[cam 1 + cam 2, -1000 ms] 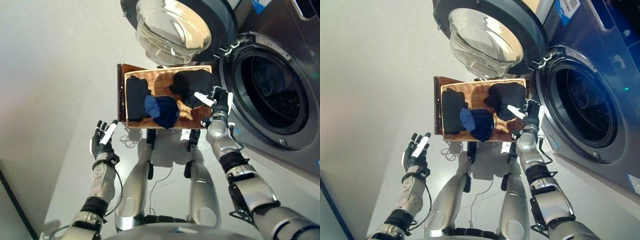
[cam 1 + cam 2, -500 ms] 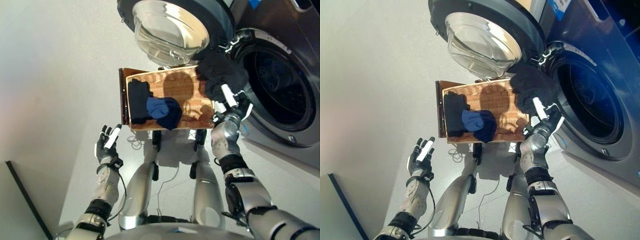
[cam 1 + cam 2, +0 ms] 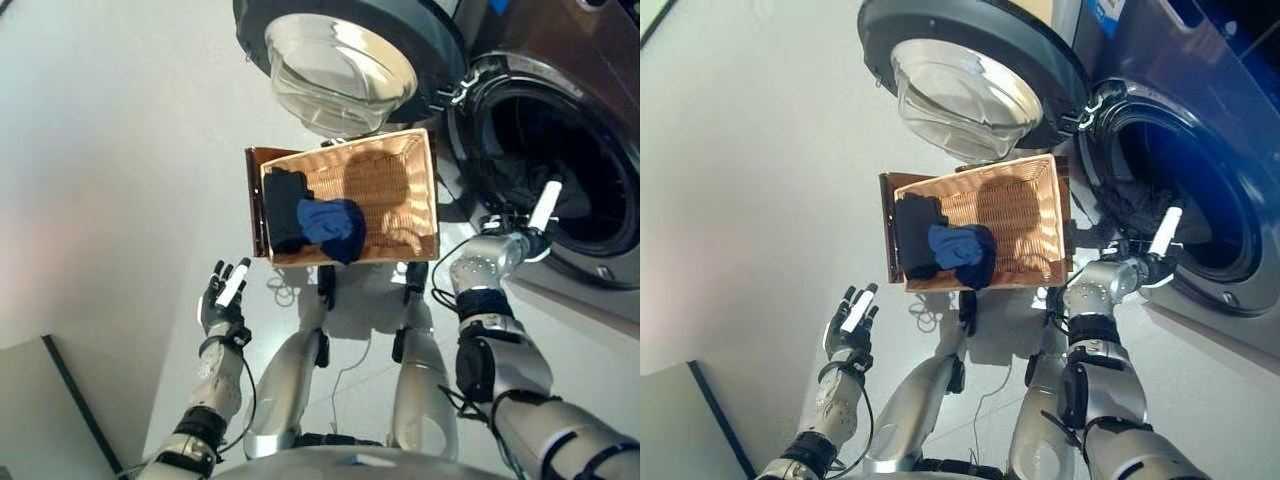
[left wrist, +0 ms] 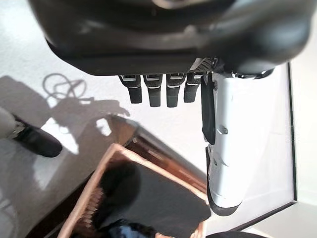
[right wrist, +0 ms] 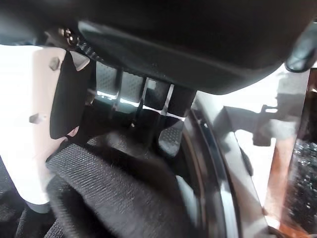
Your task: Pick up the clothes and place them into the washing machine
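I see my right hand (image 3: 1145, 262) at the washing machine (image 3: 1200, 190) mouth, fingers curled on dark cloth (image 5: 114, 198). Beside the machine, a basket (image 3: 400, 185) on a dark brown stand holds more clothes (image 3: 310, 222). My left hand (image 3: 224, 296) hangs spread.

a pale grey floor (image 3: 120, 180) fills most of the head views, smooth and evenly lit. under the wicker basket, a dark brown board or stand (image 3: 254, 200) shows along the basket's left edge, raised above the floor; the left wrist view shows the same brown edge (image 4: 163, 161) just outside the woven rim. at the lower left corner of the head views a lighter panel with a thin dark edge (image 3: 70, 400) runs diagonally across the floor; what it belongs to cannot be told. a blue surface (image 3: 1250, 60) stands at the far upper right.
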Robot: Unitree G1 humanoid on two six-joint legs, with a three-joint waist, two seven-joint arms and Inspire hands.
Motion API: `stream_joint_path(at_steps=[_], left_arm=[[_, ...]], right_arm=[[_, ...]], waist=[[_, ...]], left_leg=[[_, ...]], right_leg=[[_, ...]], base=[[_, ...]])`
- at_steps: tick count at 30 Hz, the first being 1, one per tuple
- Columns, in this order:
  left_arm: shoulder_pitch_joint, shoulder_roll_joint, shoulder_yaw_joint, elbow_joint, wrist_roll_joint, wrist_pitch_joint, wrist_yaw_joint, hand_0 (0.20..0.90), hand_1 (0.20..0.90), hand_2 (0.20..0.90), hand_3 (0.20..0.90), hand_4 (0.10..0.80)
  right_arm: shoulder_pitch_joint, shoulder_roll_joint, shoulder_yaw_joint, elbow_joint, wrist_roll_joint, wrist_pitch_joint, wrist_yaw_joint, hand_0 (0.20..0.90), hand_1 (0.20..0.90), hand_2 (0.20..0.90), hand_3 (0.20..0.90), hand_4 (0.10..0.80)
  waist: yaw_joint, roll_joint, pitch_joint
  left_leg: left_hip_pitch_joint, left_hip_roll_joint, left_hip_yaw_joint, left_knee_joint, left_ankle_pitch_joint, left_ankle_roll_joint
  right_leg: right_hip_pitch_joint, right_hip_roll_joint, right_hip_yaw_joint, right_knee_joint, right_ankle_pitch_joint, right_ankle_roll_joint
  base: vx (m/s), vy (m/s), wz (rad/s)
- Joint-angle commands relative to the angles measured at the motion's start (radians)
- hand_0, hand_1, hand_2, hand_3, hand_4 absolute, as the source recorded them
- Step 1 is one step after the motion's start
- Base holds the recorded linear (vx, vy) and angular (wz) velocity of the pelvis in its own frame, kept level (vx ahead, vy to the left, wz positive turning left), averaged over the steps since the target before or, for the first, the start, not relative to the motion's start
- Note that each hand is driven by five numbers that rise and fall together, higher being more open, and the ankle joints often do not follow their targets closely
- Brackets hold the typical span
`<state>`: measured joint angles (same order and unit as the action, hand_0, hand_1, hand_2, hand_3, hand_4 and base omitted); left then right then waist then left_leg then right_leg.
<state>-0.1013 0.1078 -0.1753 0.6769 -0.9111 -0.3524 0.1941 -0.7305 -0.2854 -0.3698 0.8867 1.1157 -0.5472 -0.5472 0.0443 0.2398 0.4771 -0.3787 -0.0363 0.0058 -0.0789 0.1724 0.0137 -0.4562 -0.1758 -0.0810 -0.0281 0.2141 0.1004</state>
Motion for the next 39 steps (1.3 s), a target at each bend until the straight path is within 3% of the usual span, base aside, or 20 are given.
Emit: stream_joint_path(at_steps=[1,2,9,22,26,36,38,39], left_arm=[[0.025,0.024,-0.005,-0.003,-0.007,-0.05,-0.018,0.9,0.9,0.9,0.9,0.8],[0.035,0.03,-0.01,-0.002,-0.008,-0.049,-0.027,0.9,0.9,0.9,0.9,0.8],[0.046,0.046,-0.046,-0.025,-0.015,-0.051,-0.059,0.9,0.9,0.9,0.9,0.8],[0.072,0.059,-0.084,-0.066,-0.026,-0.047,-0.067,0.9,0.9,0.9,0.9,0.8],[0.074,0.057,-0.085,-0.066,-0.026,-0.05,-0.059,0.9,0.9,0.9,0.9,0.8],[0.066,0.056,-0.084,-0.064,-0.031,-0.046,-0.049,0.9,0.9,0.9,0.9,0.8],[0.067,0.056,-0.083,-0.065,-0.03,-0.045,-0.048,0.9,0.9,0.9,0.9,0.8],[0.066,0.061,-0.085,-0.075,-0.028,-0.049,-0.045,0.9,0.9,0.9,0.9,0.8]], right_arm=[[-0.075,-0.167,-0.038,-0.005,-0.028,-0.085,0.009,0.2,0.2,0.2,0.2,0.3],[-0.102,-0.233,-0.038,0.041,-0.023,-0.064,0.009,0.2,0.2,0.2,0.2,0.3],[-0.239,-0.441,0.003,0.192,0.011,-0.008,0.017,0.2,0.2,0.2,0.2,0.3],[-0.44,-0.674,0.092,0.255,0.06,-0.022,-0.005,0.2,0.2,0.2,0.2,0.3],[-0.488,-0.701,0.117,0.264,0.079,-0.033,-0.011,0.2,0.2,0.2,0.2,0.3],[-0.515,-0.674,0.127,0.289,0.092,-0.031,-0.026,0.214,0.214,0.214,0.214,0.31],[-0.516,-0.677,0.133,0.309,0.075,-0.014,-0.036,0.818,0.818,0.818,0.818,0.741],[-0.522,-0.676,0.155,0.333,0.047,0.014,-0.051,0.9,0.9,0.9,0.9,0.8]], waist=[[-0.002,0.039,-0.04],[0.003,0.046,-0.044],[0.018,0.074,-0.054],[0.026,0.089,-0.084],[0.025,0.095,-0.087],[0.023,0.103,-0.089],[0.024,0.102,-0.09],[0.027,0.102,-0.089]], left_leg=[[-0.006,-0.028,0.002,0.032,-0.085,-0.053],[-0.006,-0.03,0.003,0.031,-0.084,-0.054],[-0.003,-0.031,0.007,0.021,-0.078,-0.059],[0.0,-0.032,0.004,0.003,-0.07,-0.065],[-0.001,-0.032,0.004,-0.003,-0.068,-0.066],[-0.006,-0.032,0.007,-0.005,-0.067,-0.064],[-0.006,-0.032,0.008,-0.005,-0.067,-0.064],[-0.006,-0.031,0.011,-0.005,-0.068,-0.063]], right_leg=[[0.028,-0.061,0.002,0.123,-0.161,0.044],[0.027,-0.063,0.004,0.123,-0.162,0.044],[0.022,-0.062,0.013,0.123,-0.166,0.045],[0.008,-0.059,0.018,0.131,-0.174,0.042],[0.002,-0.057,0.021,0.135,-0.176,0.041],[-0.007,-0.052,0.027,0.139,-0.178,0.036],[-0.008,-0.053,0.027,0.139,-0.177,0.036],[-0.008,-0.053,0.027,0.139,-0.175,0.035]], base=[[0.007,0.002,-0.06],[0.007,0.001,-0.07],[0.002,0.0,-0.01],[0.0,0.0,0.0],[0.004,0.001,0.02],[0.001,0.0,0.0],[0.0,0.0,0.0],[0.0,0.0,0.0]])
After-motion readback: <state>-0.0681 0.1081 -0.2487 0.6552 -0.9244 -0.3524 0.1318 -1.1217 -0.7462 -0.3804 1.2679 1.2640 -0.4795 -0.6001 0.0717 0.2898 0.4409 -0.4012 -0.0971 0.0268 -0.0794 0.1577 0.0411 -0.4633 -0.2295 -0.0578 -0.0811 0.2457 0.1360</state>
